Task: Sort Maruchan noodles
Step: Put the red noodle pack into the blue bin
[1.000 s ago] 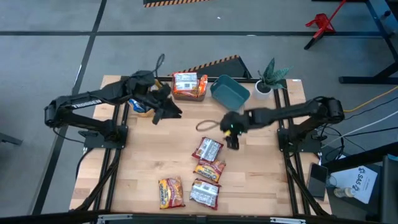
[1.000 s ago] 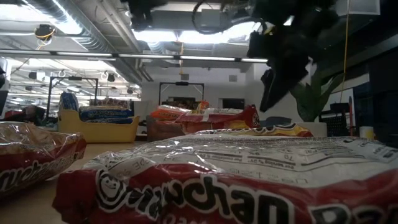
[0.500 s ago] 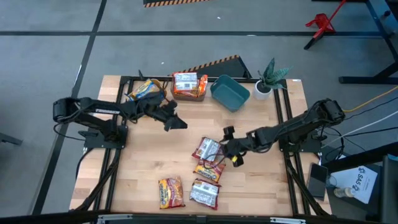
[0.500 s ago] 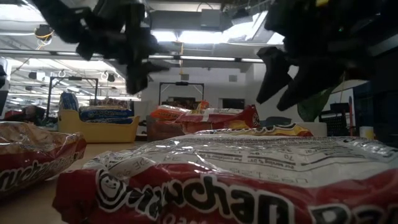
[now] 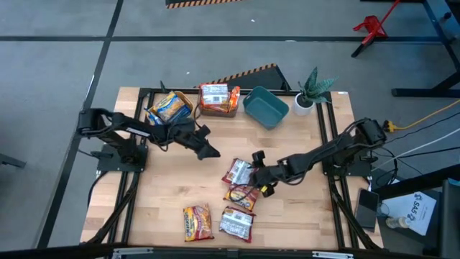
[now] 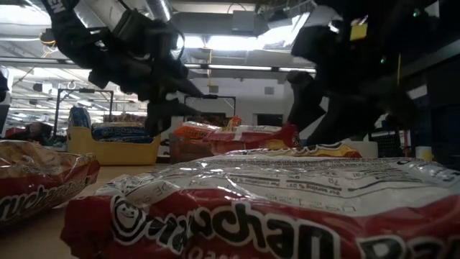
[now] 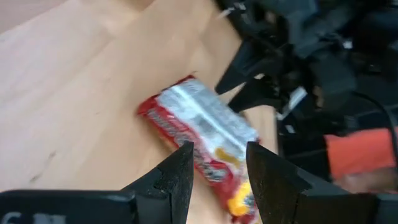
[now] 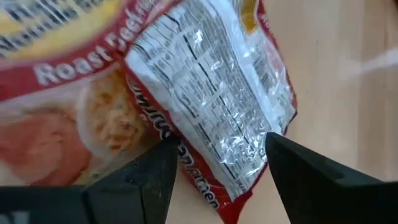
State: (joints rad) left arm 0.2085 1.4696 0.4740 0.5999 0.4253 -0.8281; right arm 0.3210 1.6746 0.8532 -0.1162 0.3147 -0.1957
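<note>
- right gripper (image 5: 257, 173) low over mid tabletop, fingers (image 8: 134, 180) spread wide astride the red-silver packet (image 5: 240, 173); nothing gripped; that packet partly overlaps an orange-yellow packet (image 5: 242, 196)
- left gripper (image 5: 208, 149) hangs over the tabletop's centre-left, pointing toward the same packet; fingers (image 7: 177, 177) apart w/ a moderate gap, empty
- two more packets near the front edge: orange-yellow one (image 5: 198, 221); red-silver one (image 5: 236, 224)
- along the back edge: yellow bin (image 5: 162, 114) w/ noodles in it, a stack of packets (image 5: 218, 99), teal bin (image 5: 265, 107) tilted, plant (image 5: 311, 91) at back-right corner
</note>
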